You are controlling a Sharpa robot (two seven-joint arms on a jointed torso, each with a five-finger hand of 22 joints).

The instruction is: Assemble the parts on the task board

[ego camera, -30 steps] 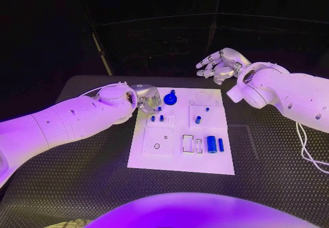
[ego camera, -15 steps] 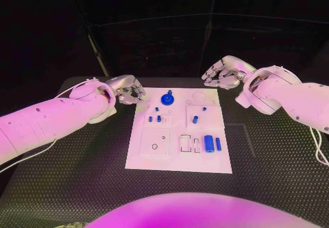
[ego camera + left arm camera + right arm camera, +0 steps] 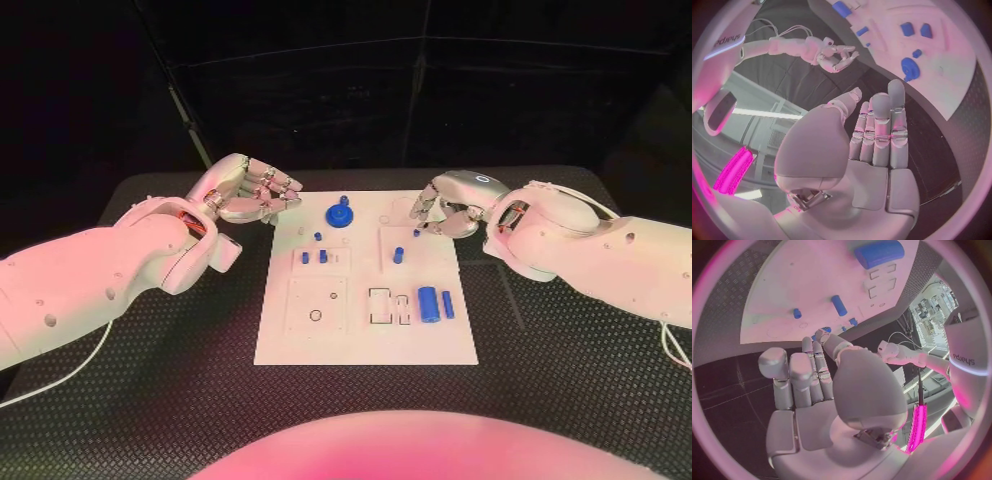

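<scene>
The white task board (image 3: 361,338) lies mid-table. A blue round knob (image 3: 339,215) stands at its far edge, with small blue pegs (image 3: 313,257) nearer and another peg (image 3: 394,256) to their right. A blue cylinder (image 3: 427,304) and a thin blue bar (image 3: 449,304) lie by the slots at the near right. My left hand (image 3: 248,190) hovers off the board's far left corner, fingers extended and empty (image 3: 876,130). My right hand (image 3: 444,212) hangs over the far right corner, holding nothing (image 3: 811,380). The right wrist view shows the board (image 3: 798,280) and cylinder (image 3: 878,252).
The black textured table (image 3: 577,360) extends around the board on all sides. A white cable (image 3: 58,375) trails from the left arm over the table at the near left. Dark curtains close off the back.
The left hand has drawn back from beside the knob to off the board's far left corner. The right hand has come down from above the table's back to the board's far right corner.
</scene>
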